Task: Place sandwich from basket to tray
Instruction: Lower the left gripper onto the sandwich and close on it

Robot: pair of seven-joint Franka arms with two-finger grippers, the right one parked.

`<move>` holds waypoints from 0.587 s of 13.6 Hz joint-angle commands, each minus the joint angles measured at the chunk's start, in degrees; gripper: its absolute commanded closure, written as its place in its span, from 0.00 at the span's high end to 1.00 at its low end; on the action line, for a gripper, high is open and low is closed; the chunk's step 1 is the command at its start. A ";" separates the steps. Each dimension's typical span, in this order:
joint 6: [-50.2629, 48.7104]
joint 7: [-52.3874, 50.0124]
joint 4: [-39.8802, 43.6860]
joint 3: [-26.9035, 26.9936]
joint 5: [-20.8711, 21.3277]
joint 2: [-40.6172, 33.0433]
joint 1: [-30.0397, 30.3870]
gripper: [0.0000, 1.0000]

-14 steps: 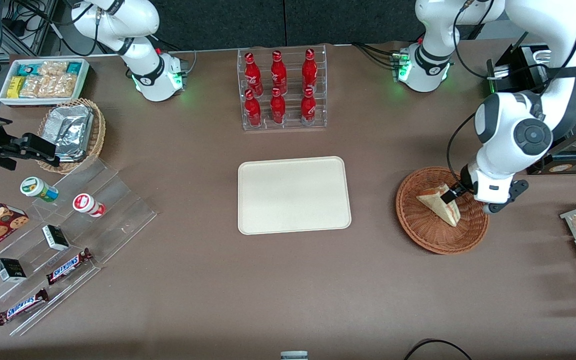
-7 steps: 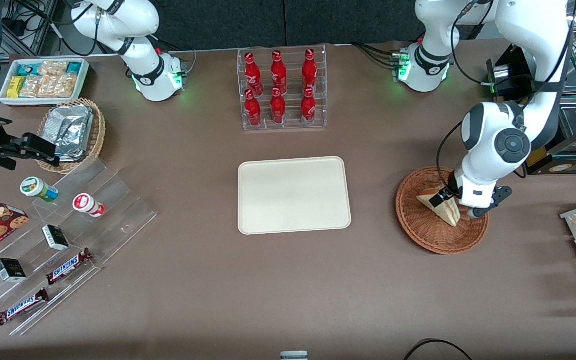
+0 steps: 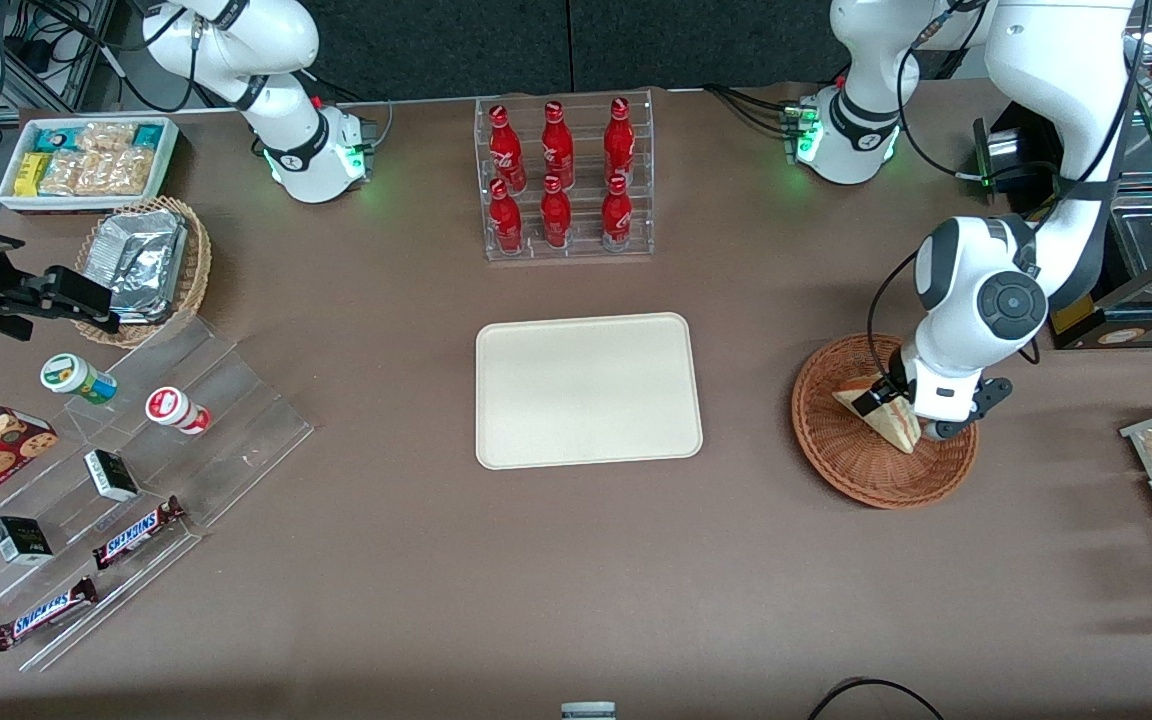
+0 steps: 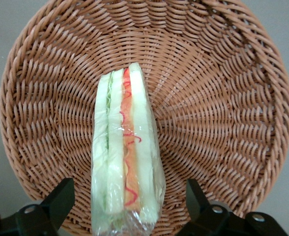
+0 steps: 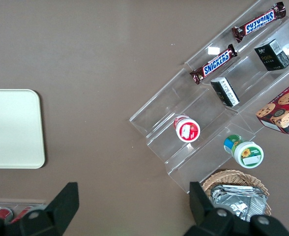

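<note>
Front view, right-centre of frame: reddish-brown wicker basket (image 3: 861,470) on bare brown table (image 3: 536,580), wide open tabletop around its rim toward the cream tray (image 3: 588,390) at frame centre. Tray flat, low-rimmed, nothing on it. Sandwich (image 3: 886,420) lying inside the basket, a wrapped wedge, point toward the tray. Gripper (image 3: 898,400) down in the basket right at the sandwich, white wrist housing above hiding most of the contact. Wrist view: sandwich (image 4: 127,157) standing on edge on the woven basket floor, red and green filling visible; dark fingers (image 4: 61,201) spread wide on either side, apparently clear of the wrap, though the tips themselves are cut off. Upper centre of the front frame: acrylic rack of red bottles (image 3: 561,175), well apart from the tray. Upper left: tan basket of foil packets (image 3: 146,265). Lower left: stepped clear stand with candy bars (image 3: 136,530).
</note>
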 commanded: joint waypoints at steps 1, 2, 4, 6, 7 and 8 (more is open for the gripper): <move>1.51 -1.10 -0.27 0.25 0.55 1.19 -0.10 0.66; 1.51 -1.10 -0.09 0.25 0.55 1.46 -0.10 0.33; 1.07 -1.01 0.95 0.34 0.55 1.37 -0.10 0.00; -1.90 -1.54 3.23 0.25 0.55 0.85 -0.19 0.00; -5.32 -1.54 4.99 0.16 0.72 0.32 -0.36 0.00; -9.61 -1.54 7.44 -0.01 1.24 -0.46 -0.63 0.00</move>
